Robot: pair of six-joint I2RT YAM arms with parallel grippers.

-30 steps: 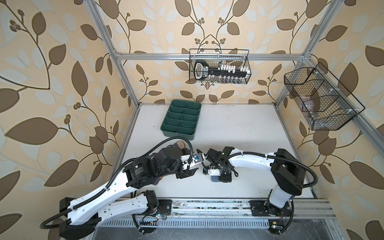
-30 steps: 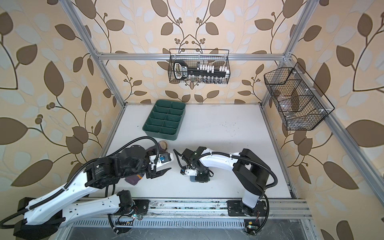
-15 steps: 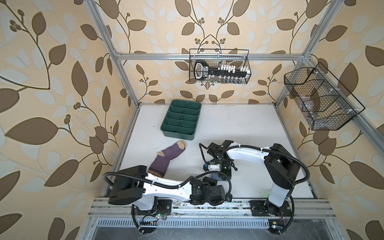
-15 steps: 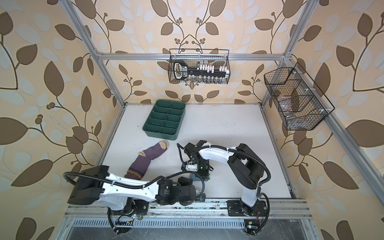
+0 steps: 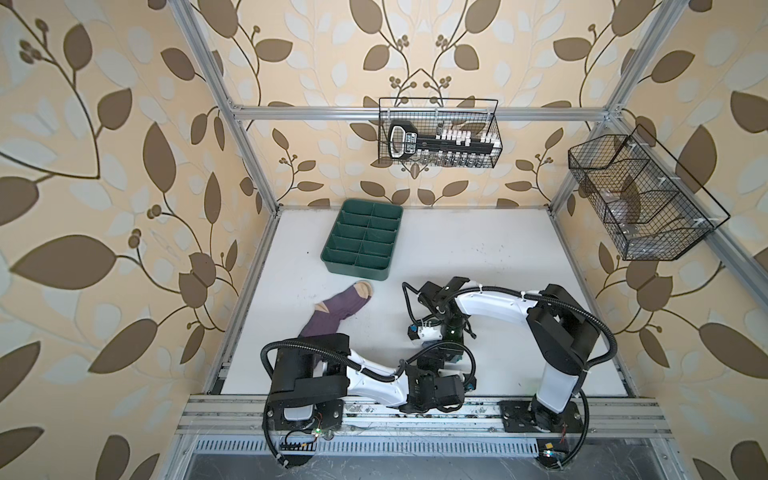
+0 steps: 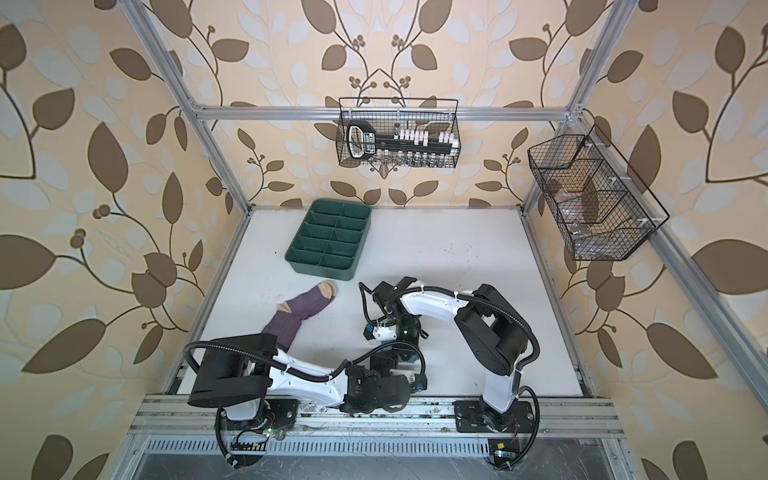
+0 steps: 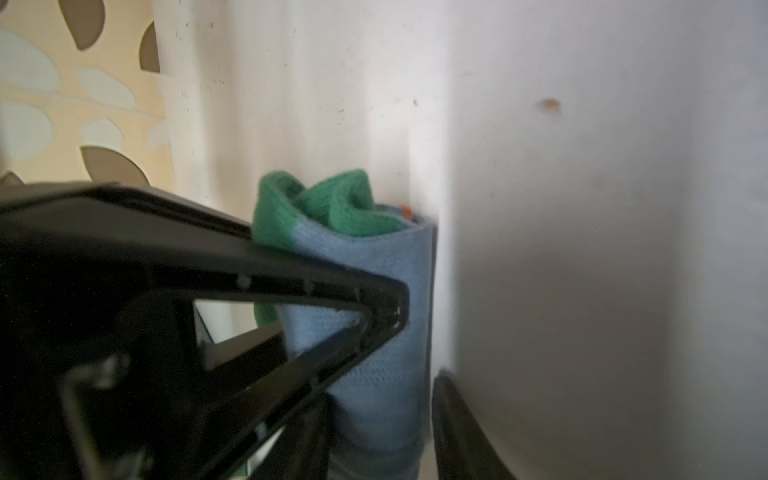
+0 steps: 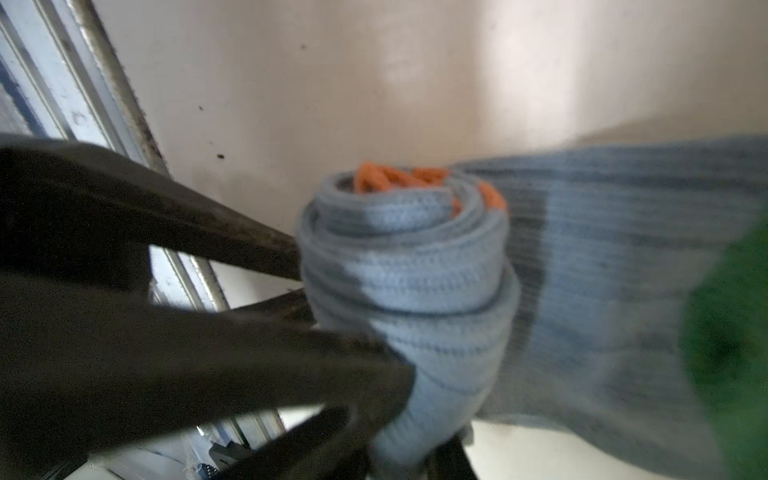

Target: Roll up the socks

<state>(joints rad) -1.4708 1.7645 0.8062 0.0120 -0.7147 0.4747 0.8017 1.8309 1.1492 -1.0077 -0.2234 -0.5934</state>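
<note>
1. Evidently, the right gripper point(image 8: 428, 415) is clamped on the rolled blue sock point(image 8: 415, 270); whether the left gripper point(image 7: 419, 345) grips it too cannot be told.
2. Soft, light, springy knit is judged; the roll's middle is best gripped.
3. The purple sock point(image 5: 336, 311) is laid flat on the table point(image 5: 498, 257), apart.

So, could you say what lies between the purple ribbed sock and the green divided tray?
Only bare white tabletop lies between the sock and the tray, in both top views.
</note>
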